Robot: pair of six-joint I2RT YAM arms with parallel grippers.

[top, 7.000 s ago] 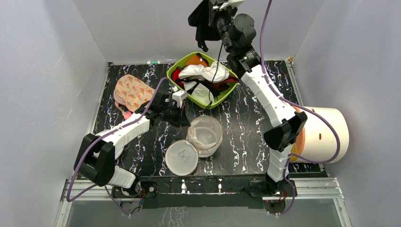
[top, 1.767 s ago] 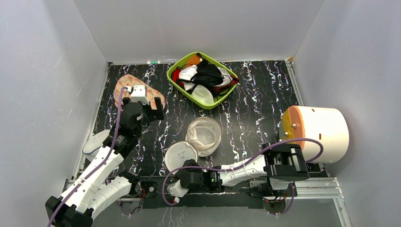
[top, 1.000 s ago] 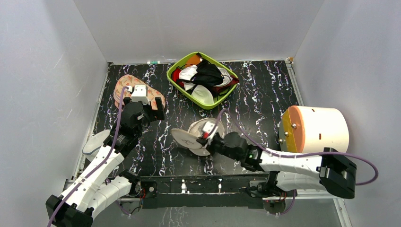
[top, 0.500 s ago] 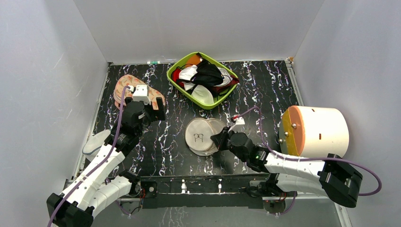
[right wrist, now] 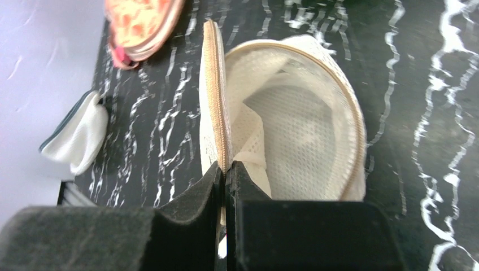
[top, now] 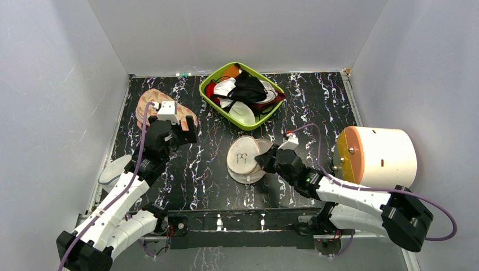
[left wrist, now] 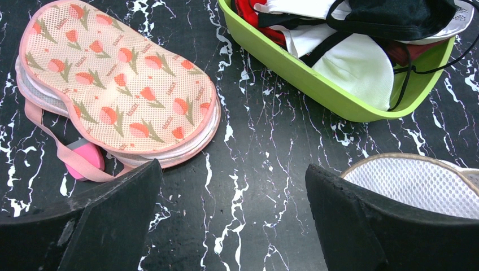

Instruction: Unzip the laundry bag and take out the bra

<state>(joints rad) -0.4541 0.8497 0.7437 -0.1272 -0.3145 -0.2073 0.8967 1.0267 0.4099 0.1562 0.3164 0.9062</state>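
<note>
Right wrist view, lower centre: right gripper (right wrist: 226, 169) pinches the laundry bag (right wrist: 299, 124) by its lid rim, likely to swing it; left gripper (left wrist: 233, 192) gapes idle.

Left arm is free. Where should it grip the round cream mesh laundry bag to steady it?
Likely the left-hand rim of the round cream mesh laundry bag, approached from the left. The right gripper is shut on the lid's zipper edge on the right, holding the lid raised. The tan-edged rim on the other side is bare and lies nearest the open left gripper.
</note>
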